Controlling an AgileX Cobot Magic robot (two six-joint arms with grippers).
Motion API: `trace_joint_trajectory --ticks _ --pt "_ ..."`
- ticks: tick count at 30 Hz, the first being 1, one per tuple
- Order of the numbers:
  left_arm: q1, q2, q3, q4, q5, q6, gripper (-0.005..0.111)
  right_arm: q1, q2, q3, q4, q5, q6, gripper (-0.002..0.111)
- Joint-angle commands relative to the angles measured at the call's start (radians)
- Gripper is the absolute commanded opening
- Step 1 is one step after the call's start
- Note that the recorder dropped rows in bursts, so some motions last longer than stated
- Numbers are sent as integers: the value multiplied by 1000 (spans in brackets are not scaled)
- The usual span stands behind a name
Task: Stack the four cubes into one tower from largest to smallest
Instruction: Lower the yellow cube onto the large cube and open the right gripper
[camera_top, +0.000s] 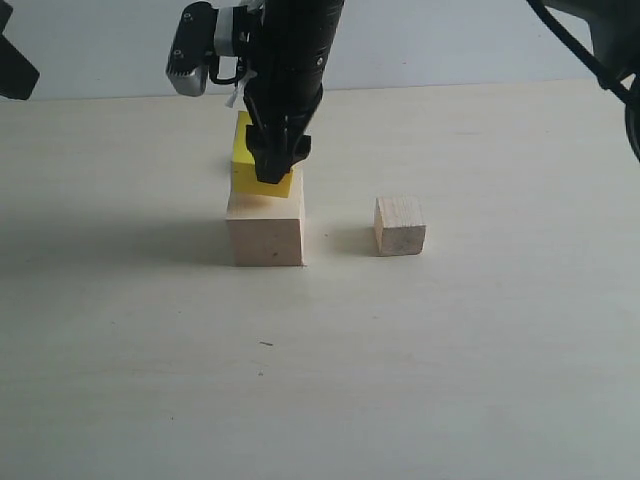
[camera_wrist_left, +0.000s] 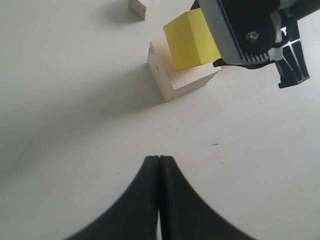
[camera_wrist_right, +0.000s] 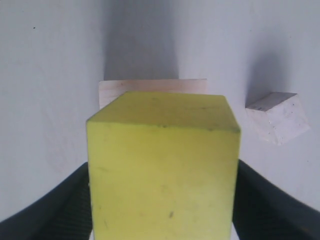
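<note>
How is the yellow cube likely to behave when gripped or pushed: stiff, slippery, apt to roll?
Probably stiff: the yellow cube shows sharp, undented edges in the right gripper. Its smooth faces may slip a little, yet they give broad contact. It should not roll; pushed, it would likely slide on the large wooden cube.

My exterior camera sits well above the desk (camera_top: 480, 380), looking down at it. It faces across it toward the back wall (camera_top: 450, 40) at middle range. There the small cube (camera_top: 400, 226) lies at 3 o'clock from the large cube (camera_top: 265, 230). The left wrist camera looks steeply down past the closed tips of the left claw (camera_wrist_left: 159, 161), from well back. The right wrist camera sits close behind the yellow cube (camera_wrist_right: 162, 170), which fills the lower middle of its view. All three views share these cubes.
</note>
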Motion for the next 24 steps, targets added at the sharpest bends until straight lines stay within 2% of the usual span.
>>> trace_joint_trajectory --ticks 1,24 --pt "1 -10 2 -7 2 4 0 2 -5 -7 4 -5 11 0" --pt "1 -10 2 -7 2 6 0 2 -5 -7 8 -5 4 0"
